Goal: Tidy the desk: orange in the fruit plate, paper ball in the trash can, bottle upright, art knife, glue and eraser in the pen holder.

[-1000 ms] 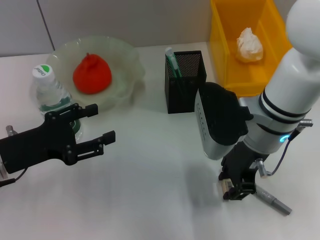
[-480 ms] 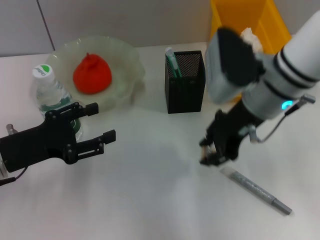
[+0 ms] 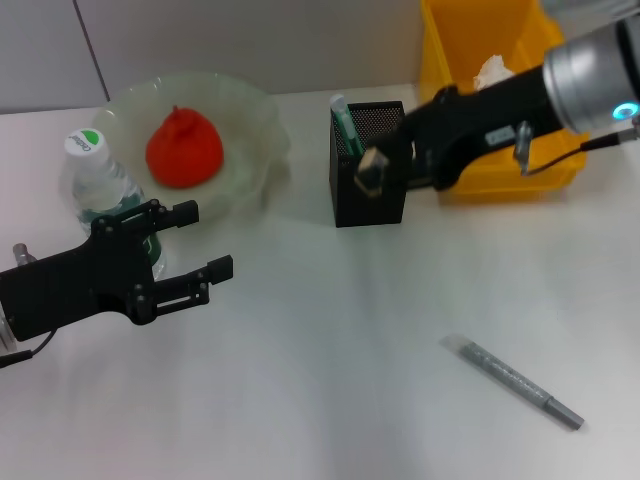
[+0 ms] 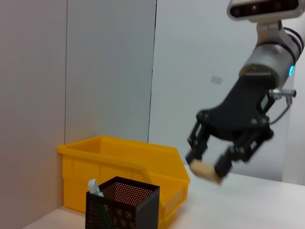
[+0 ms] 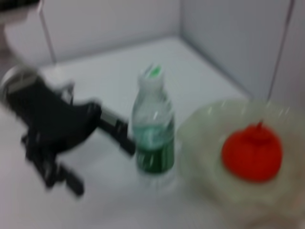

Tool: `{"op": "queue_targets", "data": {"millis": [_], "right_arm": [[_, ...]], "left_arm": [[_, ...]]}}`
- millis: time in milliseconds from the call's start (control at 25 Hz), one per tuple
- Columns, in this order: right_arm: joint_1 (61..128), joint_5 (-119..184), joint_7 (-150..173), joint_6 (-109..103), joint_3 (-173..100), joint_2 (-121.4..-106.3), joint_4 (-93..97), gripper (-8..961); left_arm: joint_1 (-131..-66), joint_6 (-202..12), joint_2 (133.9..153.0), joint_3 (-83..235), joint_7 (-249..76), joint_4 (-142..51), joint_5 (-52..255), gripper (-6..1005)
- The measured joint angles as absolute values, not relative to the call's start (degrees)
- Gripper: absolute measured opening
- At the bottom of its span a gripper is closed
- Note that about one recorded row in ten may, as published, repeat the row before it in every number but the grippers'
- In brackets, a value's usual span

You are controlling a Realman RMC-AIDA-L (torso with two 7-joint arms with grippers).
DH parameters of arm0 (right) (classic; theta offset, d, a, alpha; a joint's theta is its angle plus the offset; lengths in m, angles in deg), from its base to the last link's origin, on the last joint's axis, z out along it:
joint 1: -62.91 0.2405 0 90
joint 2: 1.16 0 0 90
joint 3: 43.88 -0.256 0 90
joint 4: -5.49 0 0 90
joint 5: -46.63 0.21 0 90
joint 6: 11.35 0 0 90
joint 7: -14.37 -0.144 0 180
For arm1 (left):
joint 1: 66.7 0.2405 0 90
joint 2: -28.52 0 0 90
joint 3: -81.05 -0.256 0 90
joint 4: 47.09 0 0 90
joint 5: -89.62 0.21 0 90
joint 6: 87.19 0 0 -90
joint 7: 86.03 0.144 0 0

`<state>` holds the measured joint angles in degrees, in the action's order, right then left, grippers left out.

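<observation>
Risen from desk, right gripper [image 3: 372, 172] now clamping beige block eraser [image 3: 371, 170] beside black mesh pen holder [image 3: 385, 205]; left gripper [image 3: 195, 243] idling, fingers spread, near clear bottle [image 3: 100, 190].

The head view looks down on the table [image 3: 330, 340]. The left wrist view faces the holder [image 4: 121, 202]; the right wrist view faces the bottle [image 5: 152, 136].
</observation>
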<state>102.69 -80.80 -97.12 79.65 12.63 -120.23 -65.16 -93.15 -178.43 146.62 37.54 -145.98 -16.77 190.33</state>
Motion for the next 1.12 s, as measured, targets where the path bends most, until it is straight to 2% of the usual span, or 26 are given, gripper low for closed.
{"op": "queue_targets", "data": {"millis": [480,1120], "right_arm": [[99.2,-68.1,-92.2,69.0,2.5,-120.16,-57.5,400],[100.8,-63.5,-77.8,57.8,2.6,-120.25,-42.9,399]], "left_arm": [[-93.2,-178.6,146.85,37.1,-143.8,-17.2,190.3,802],[-93.1,-179.9,147.0,37.0,-141.6,-18.3,190.4,802]]}}
